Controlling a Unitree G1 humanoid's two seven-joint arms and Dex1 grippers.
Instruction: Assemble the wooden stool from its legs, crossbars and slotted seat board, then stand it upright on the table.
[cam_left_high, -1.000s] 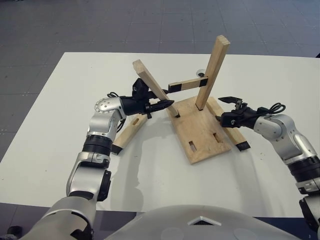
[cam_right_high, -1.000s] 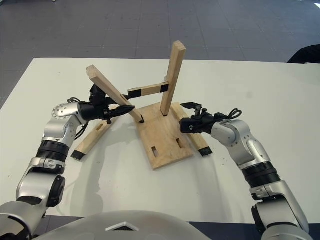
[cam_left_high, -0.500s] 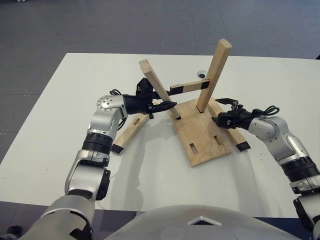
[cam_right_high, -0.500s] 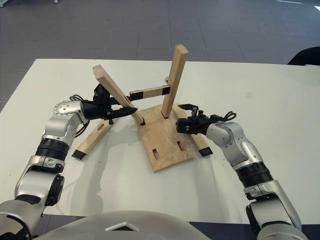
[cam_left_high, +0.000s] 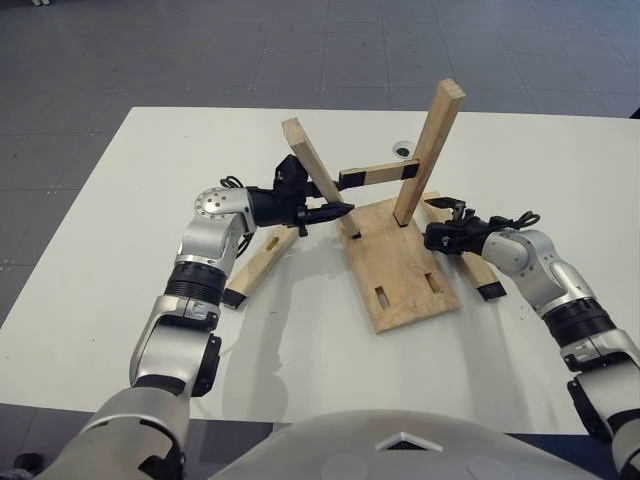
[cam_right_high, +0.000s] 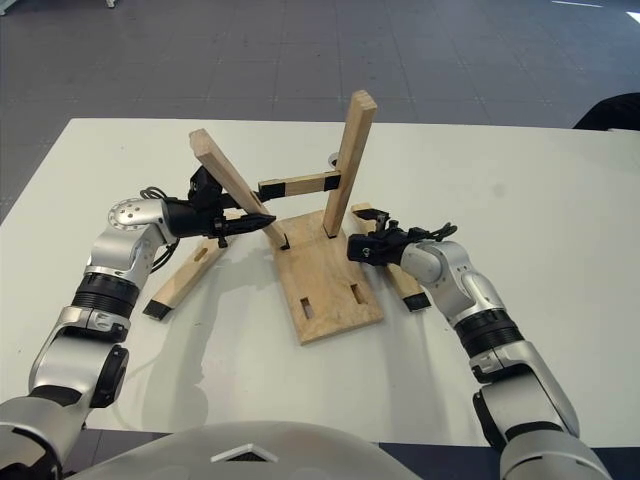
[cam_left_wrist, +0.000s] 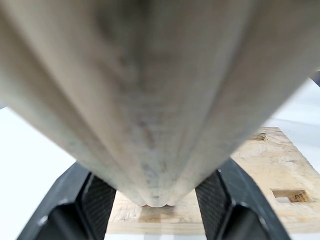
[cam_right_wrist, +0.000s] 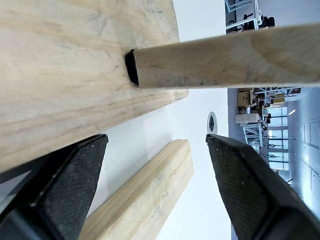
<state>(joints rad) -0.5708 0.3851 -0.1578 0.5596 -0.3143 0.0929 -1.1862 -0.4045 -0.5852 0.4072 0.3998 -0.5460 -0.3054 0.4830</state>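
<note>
Now left pincer (cam_left_high: 331, 211) clamps the tilted pale-wood leg (cam_left_high: 308, 160); right pincer (cam_left_high: 437, 221) gapes beside the slotted board (cam_left_high: 400, 275).

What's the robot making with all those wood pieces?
It's building a stool. The seat board lies flat on the table, with two legs stuck in its slots and a crossbar between them. The left gripper is clamped on the tilted leg. The right gripper is open beside the upright leg. The left loose piece and right loose piece wait beside the board.
</note>
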